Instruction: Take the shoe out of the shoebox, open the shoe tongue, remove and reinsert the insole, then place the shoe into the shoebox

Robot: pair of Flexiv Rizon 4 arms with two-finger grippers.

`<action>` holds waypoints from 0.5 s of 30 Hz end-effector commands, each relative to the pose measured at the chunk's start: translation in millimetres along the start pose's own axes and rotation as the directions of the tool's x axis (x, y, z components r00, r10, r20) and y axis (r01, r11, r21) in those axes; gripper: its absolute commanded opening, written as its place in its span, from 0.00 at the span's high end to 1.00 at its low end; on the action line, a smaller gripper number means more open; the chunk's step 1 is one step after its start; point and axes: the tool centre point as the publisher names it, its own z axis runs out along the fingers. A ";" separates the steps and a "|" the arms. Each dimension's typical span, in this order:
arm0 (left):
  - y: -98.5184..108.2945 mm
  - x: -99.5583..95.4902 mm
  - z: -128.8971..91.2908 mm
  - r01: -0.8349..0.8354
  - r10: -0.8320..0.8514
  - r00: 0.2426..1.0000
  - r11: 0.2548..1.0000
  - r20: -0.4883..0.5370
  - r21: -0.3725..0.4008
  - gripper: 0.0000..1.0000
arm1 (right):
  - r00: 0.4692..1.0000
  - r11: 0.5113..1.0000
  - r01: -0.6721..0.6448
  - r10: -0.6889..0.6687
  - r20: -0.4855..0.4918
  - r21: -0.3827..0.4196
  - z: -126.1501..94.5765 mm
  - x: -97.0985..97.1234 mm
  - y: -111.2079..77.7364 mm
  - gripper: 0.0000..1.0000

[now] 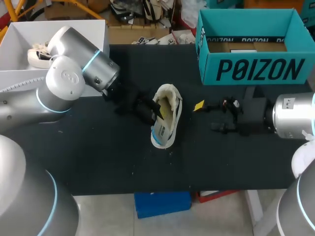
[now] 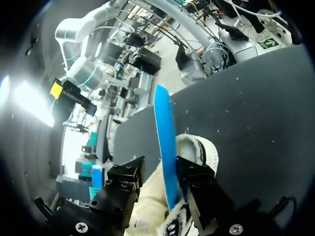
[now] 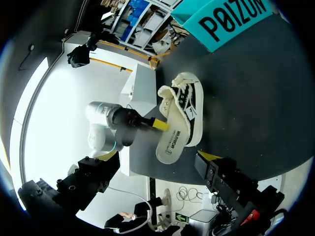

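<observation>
A cream shoe point(image 1: 167, 114) lies tilted on the black table point(image 1: 98, 157) near the middle, toe toward the back. My left gripper point(image 1: 156, 112) is at the shoe's left side, fingertips in its opening. In the left wrist view a blue insole point(image 2: 166, 142) stands on edge out of the shoe point(image 2: 199, 150), between the left gripper's point(image 2: 160, 179) fingers. It leans against one finger point(image 2: 197, 179) with a gap to the other, so the gripper is open. My right gripper point(image 1: 206, 117) hovers wide open to the right of the shoe point(image 3: 179, 118), holding nothing.
The teal shoebox point(image 1: 251, 69) stands open at the back right. A white box point(image 1: 15, 54) with another shoe sits at the back left, behind my left arm. The table's front edge runs well in front of the shoe.
</observation>
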 end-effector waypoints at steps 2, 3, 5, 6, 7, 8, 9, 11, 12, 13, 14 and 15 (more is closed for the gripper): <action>-12.7 1.6 -2.4 -0.012 0.013 1.000 1.000 -0.020 0.013 0.64 | 1.000 1.000 -0.001 0.001 0.000 0.001 -0.1 0.1 -0.1 0.00; -14.3 2.1 -0.7 -0.018 0.019 0.999 1.000 -0.027 0.020 0.65 | 1.000 1.000 -0.001 0.001 0.000 0.001 -0.1 0.1 -0.1 0.00; -18.2 2.5 2.7 -0.030 0.031 0.999 0.999 -0.038 0.037 0.65 | 1.000 1.000 -0.001 0.001 0.000 0.001 -0.1 0.1 -0.1 0.00; -20.0 2.7 4.1 -0.035 0.037 0.998 0.998 -0.042 0.045 0.65 | 1.000 1.000 -0.001 0.001 0.000 0.001 -0.1 0.1 -0.1 0.00; -21.5 3.2 5.7 -0.045 0.048 0.997 0.998 -0.052 0.053 0.65 | 1.000 1.000 -0.001 0.001 0.000 0.001 -0.1 0.1 -0.1 0.00; -22.9 3.9 7.1 -0.051 0.055 0.997 0.997 -0.059 0.059 0.65 | 1.000 1.000 -0.001 0.001 0.000 0.001 -0.1 0.1 -0.1 0.00; -24.0 4.5 8.1 -0.052 0.056 0.997 0.997 -0.062 0.065 0.65 | 1.000 1.000 -0.001 0.001 0.000 0.001 -0.1 0.1 -0.1 0.00; -24.8 5.3 9.0 -0.056 0.060 0.996 0.996 -0.068 0.068 0.65 | 1.000 1.000 -0.001 0.001 0.000 0.001 -0.1 0.1 -0.1 0.00; -25.2 5.6 9.2 -0.057 0.062 0.996 0.996 -0.070 0.070 0.65 | 1.000 1.000 -0.001 0.001 0.000 0.001 -0.1 0.1 -0.1 0.00; -25.5 5.8 9.5 -0.060 0.066 0.995 0.995 -0.074 0.074 0.67 | 1.000 1.000 -0.001 0.001 0.000 0.001 -0.1 0.1 -0.1 0.00; -25.7 6.1 9.9 -0.062 0.069 0.995 0.995 -0.078 0.079 0.69 | 1.000 1.000 -0.001 0.001 0.000 0.001 -0.1 0.1 -0.1 0.00; -26.0 6.3 10.2 -0.067 0.074 0.994 0.994 -0.078 0.089 0.75 | 1.000 1.000 -0.001 0.001 0.000 0.001 -0.1 0.1 -0.1 0.00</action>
